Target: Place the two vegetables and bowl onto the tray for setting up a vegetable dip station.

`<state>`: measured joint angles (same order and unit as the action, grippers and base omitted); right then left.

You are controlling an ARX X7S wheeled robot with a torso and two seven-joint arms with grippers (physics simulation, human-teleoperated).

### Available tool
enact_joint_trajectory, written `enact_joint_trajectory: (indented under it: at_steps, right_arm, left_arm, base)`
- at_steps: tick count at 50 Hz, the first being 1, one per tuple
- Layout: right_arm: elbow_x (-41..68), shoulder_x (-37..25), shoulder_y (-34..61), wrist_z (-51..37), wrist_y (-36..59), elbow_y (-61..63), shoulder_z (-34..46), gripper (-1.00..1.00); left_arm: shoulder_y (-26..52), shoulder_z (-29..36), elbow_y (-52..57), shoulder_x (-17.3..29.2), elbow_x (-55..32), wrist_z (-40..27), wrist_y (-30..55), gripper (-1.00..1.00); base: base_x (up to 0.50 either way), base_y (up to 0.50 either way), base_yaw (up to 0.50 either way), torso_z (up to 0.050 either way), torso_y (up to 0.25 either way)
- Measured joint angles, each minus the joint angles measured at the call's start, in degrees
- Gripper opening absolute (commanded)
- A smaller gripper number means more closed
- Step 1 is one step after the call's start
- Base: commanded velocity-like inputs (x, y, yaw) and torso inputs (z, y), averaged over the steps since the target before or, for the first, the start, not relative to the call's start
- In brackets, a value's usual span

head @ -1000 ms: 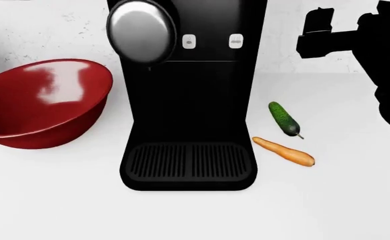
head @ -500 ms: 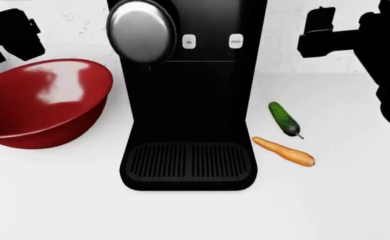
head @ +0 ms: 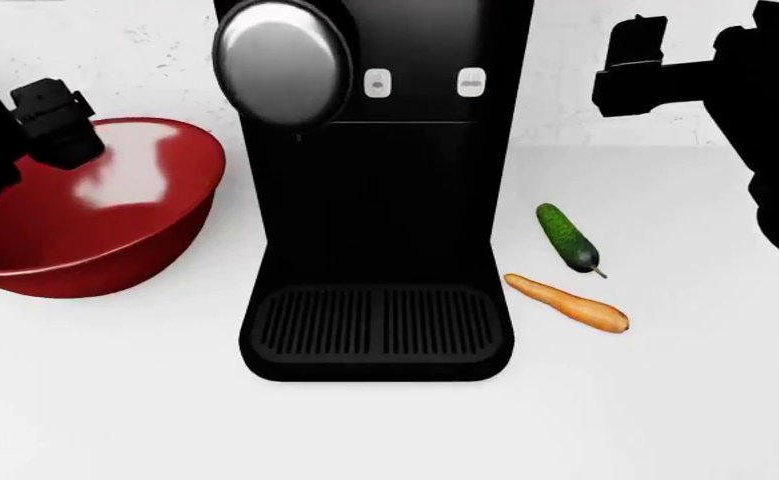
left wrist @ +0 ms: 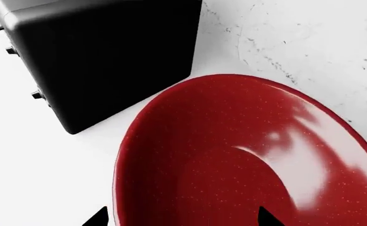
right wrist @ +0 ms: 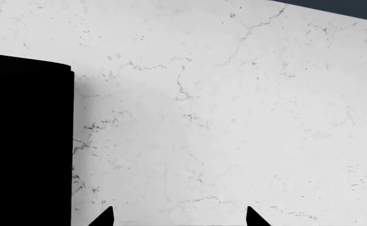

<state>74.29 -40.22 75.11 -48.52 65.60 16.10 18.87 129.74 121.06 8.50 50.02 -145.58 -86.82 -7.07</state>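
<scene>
Red bowl point(head: 89, 205) now under our left tool point(left wrist: 182, 217), newly arrived over its rim, tips spread, holding nothing. Right tool point(right wrist: 178, 217) likewise spread, idle. Bowl pickup seems first.

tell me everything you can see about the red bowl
The bowl is large, round, deep and glossy red with bright highlights inside and faint speckling. It looks empty and sits upright on the white counter, left of the black coffee machine, apart from it. The left gripper hangs over its rim, fingertips spread, not visibly touching.
</scene>
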Motion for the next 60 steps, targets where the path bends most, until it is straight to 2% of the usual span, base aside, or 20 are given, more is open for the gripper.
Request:
enact_joint_trajectory:
  at_steps: [36,60]
  right_arm:
    - [0.4,-0.3,-0.2,-0.4,-0.5,0.2,0.3,1.00]
    - [0.5,-0.5,-0.2,-0.4,-1.0,0.1,0.5,1.00]
  left_arm:
    - [-5.0,0.3,1.5,1.8,-3.9,-0.2,-11.1,1.00]
    - [-14.0,-1.8,-0.4,1.7,-11.2,3.8,-20.1,1.00]
  base:
    - [0.00,0.00,0.00,0.000,0.000]
    - [0.00,0.00,0.00,0.000,0.000]
